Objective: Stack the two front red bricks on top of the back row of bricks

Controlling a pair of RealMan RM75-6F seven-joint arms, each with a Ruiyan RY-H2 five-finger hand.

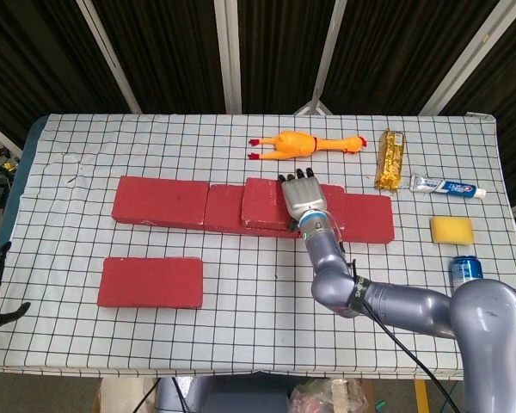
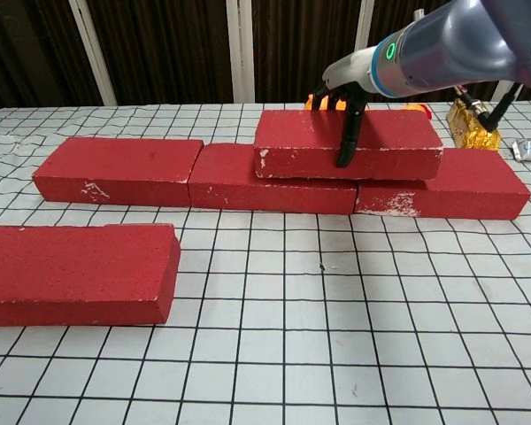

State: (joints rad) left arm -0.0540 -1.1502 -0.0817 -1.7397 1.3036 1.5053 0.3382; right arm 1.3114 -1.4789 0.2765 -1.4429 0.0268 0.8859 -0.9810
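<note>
While the right hand (image 2: 343, 106) grips the rectangular red brick (image 2: 347, 144) on the back row of bricks (image 2: 248, 177), it should release only when the brick lies flat.

A yellow rubber chicken (image 1: 304, 144) lies near the far edge of the counter (image 1: 241, 335), with a gold snack packet (image 1: 390, 159) to its right. Toward the right edge lie a toothpaste tube (image 1: 447, 186), a yellow sponge (image 1: 451, 230) and a blue can (image 1: 468, 277), standing nearest the front.
</note>
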